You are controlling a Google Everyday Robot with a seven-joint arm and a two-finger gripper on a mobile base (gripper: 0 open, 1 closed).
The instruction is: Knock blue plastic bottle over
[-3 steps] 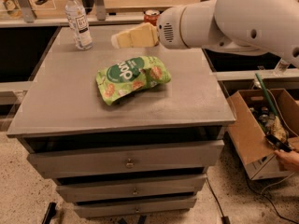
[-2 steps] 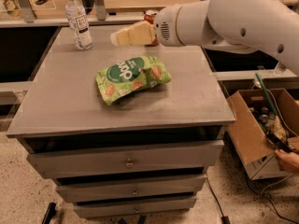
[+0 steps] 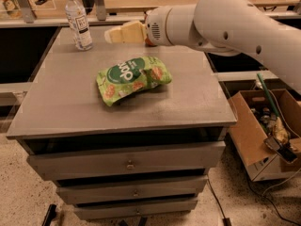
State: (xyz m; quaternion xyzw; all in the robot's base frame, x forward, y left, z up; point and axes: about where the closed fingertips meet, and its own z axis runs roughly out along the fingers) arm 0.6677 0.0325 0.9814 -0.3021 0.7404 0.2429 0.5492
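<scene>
— Where is the bottle on your screen?

— Upper left of the frame. The bottle (image 3: 79,20) stands upright on the counter (image 3: 188,98), near its far left corner. It is clear plastic with a white cap and a white label with dark print.

— And the hand?

— I see the hand (image 3: 110,34) in the upper middle of the frame, just right of the bottle. It is pale and cream-coloured, and its tip points left toward the bottle. There is a gap of bare counter between them, so they are not touching.

— Is the hand clenched or released?

— I cannot tell from this view. All I can say is that nothing sits in it.

— What does the arm look like?

— The arm (image 3: 225,18) is white and thick. It comes in from the upper right corner and reaches across the back of the counter.

— Anything else on the counter?

— A green snack bag (image 3: 133,78) lies flat in the middle, below the hand in the frame and well apart from the bottle. A sliver of something red shows just under the wrist, but too little to name.

— And around the counter?

— Drawers (image 3: 127,164) run along its front, and an open cardboard box (image 3: 249,140) sits on the floor at the lower right.
</scene>
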